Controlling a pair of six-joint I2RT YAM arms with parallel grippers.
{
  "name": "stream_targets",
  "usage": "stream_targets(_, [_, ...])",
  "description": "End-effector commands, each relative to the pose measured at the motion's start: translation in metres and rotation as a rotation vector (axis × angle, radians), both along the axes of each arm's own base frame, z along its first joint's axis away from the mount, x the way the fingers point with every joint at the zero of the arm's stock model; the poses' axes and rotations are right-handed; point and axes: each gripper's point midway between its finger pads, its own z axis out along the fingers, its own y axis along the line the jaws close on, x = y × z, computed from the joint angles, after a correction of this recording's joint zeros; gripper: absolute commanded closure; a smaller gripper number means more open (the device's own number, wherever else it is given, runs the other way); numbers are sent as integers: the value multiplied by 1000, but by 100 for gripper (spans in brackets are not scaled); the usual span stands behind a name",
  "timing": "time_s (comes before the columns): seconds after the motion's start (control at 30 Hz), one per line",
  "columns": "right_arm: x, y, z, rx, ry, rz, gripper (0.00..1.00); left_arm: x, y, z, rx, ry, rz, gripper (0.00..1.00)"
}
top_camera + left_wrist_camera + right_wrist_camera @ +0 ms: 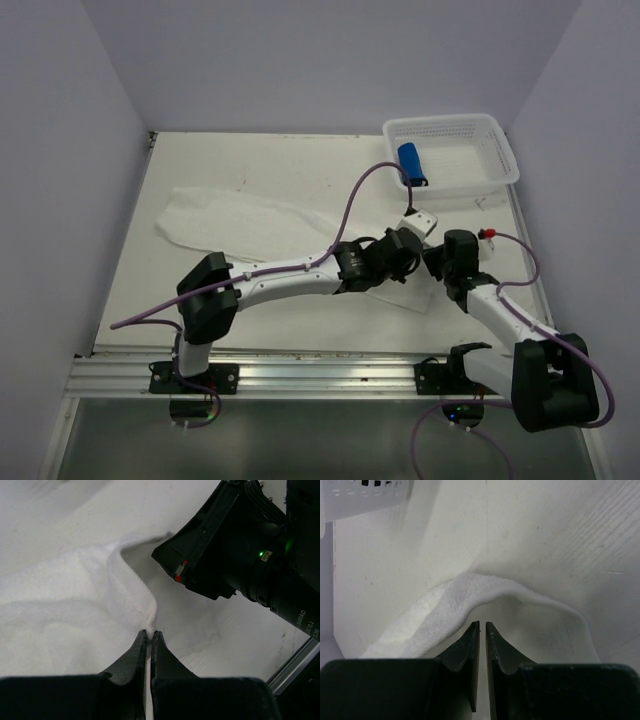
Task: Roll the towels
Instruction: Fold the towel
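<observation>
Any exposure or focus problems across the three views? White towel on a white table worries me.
Top view: even light and soft shadows, but the white towel barely separates from the table. Left wrist: the left gripper is crushed to black, the towel weave is soft, no glare. Right wrist: the right gripper is also a black silhouette; the towel is bright, weave still readable.

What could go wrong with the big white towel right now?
1. The left gripper pinches only a thin ridge of the white towel; it might slip out.
2. The right gripper is barely open, with the fold just past its tips and ungripped, so the fold may flop flat.
3. Both grippers sit very close together and could bump.
</observation>
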Motion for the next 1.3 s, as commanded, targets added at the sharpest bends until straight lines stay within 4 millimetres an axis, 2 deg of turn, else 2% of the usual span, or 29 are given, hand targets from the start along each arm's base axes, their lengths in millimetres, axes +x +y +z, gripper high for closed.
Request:
stream_targets(0.0, [4, -9, 13, -17, -5, -15, 85, -2, -24, 27, -103, -16, -28, 100])
stream_targets(0.23, [10, -21, 13, 4, 12, -14, 84, -16, -38, 20, -118, 13, -93, 100])
stream_targets(0.37, [13, -24, 15, 7, 43, 16, 83, -36, -53, 16, -168, 63, -201, 100])
stream_targets(0.47, [11, -35, 17, 0, 69, 24, 82, -45, -62, 14, -194, 84, -248, 100])
stream_targets(0.57, [12, -34, 23, 6, 64, 59, 81, -51, -67, 1, -176, 101, -269, 100])
stream_targets(0.67, [6, -35, 20, 12, 99, 83, 80, -56, -69, -14, -153, 121, -287, 100])
stream_targets(0.83, [-2, -39, 16, 11, 141, 94, 78, -62, -62, -38, -101, 149, -287, 100])
stream_targets(0.87, [-3, -41, 15, 10, 148, 90, 78, -64, -59, -43, -89, 155, -287, 95])
stream_targets(0.93, [-5, -42, 14, 7, 158, 90, 78, -65, -56, -46, -84, 159, -288, 93])
stream_targets(1.0, [-6, -45, 16, 2, 163, 83, 77, -67, -55, -48, -81, 166, -295, 77])
stream_targets(1.07, [-7, -46, 19, 2, 158, 80, 77, -68, -54, -49, -81, 168, -297, 55])
stream_targets(1.1, [-6, -48, 22, -2, 153, 75, 77, -69, -55, -48, -85, 172, -307, 51])
stream_targets(1.13, [-6, -48, 24, -4, 148, 74, 77, -70, -55, -47, -85, 172, -307, 41])
stream_targets(1.27, [-7, -56, 32, -19, 150, 62, 76, -70, -55, -36, -107, 162, -311, 27])
